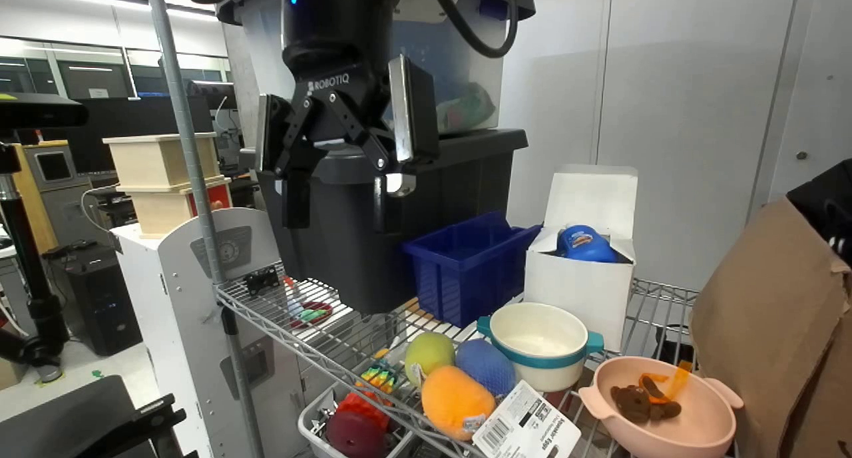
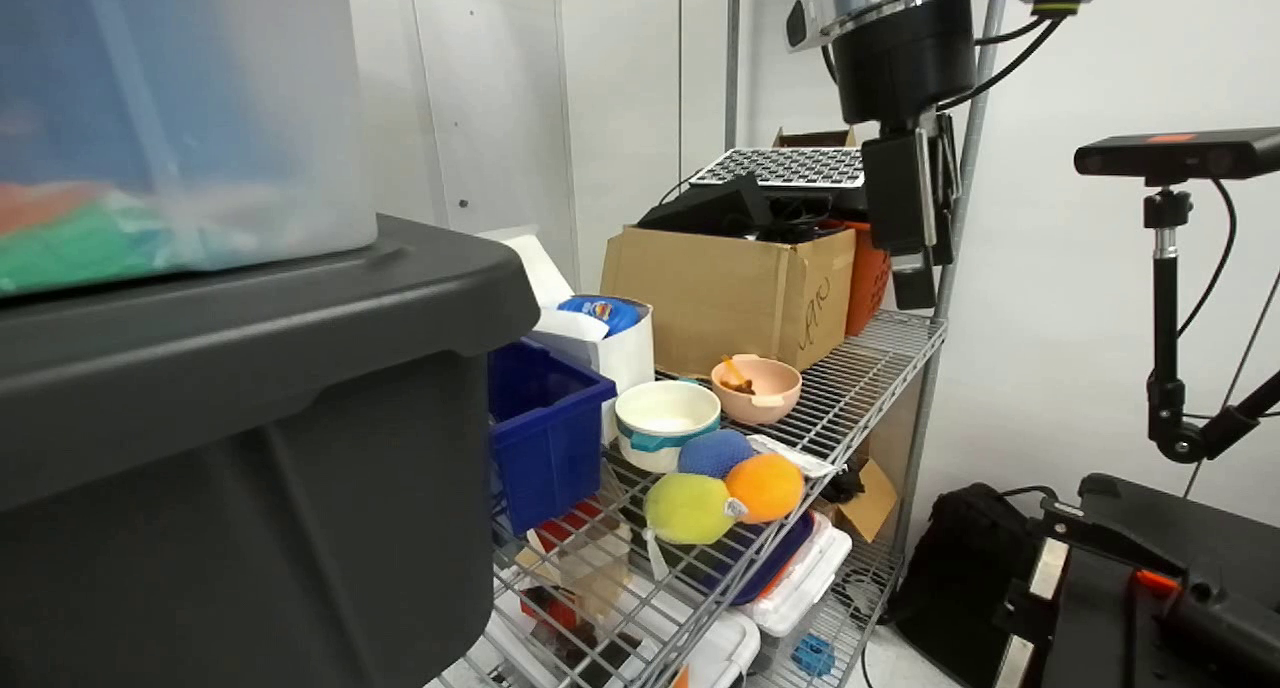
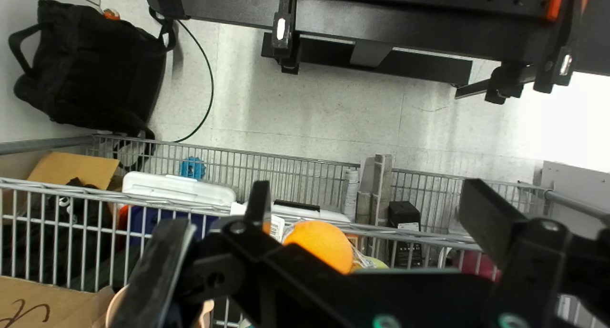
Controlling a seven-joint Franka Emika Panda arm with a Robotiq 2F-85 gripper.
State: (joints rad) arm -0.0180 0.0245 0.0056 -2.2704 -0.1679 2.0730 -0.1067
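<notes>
Nearest the camera in an exterior view looms a dark tote (image 2: pixel 250 528) at about eight o'clock, with a clear bin (image 2: pixel 270 88) resting on top of it at ten. Well away from it, between two and three o'clock there, the jaws hang higher than the wire shelf (image 2: pixel 895 348), spread wide, pinching nothing and touching nothing.

In an exterior view, taking the jaws as the clock's centre, three loose things lie bunched on the shelf toward five o'clock: a green ball (image 1: pixel 428 355), an orange ball (image 1: pixel 458 403) and a blue ball (image 1: pixel 486 366), with a printed card (image 1: pixel 532 421) just beside the orange one. Toward four o'clock come a blue bin (image 1: pixel 492 281), a cream pot (image 1: pixel 536 345) with teal handles (image 1: pixel 594 342) and, farther out, a pink pan (image 1: pixel 702 411) with a brown toy (image 1: pixel 636 405) inside. In the wrist view the orange ball shows at six o'clock, partly covered by the jaws; how far below them it lies is hard to judge from these angles.

The step in hand reads as free positioning ahead of any grasp. Reaching the balls would seem to call for lowering toward five o'clock with the jaws parted, then centring over a single ball so that its neighbours are not nudged.
</notes>
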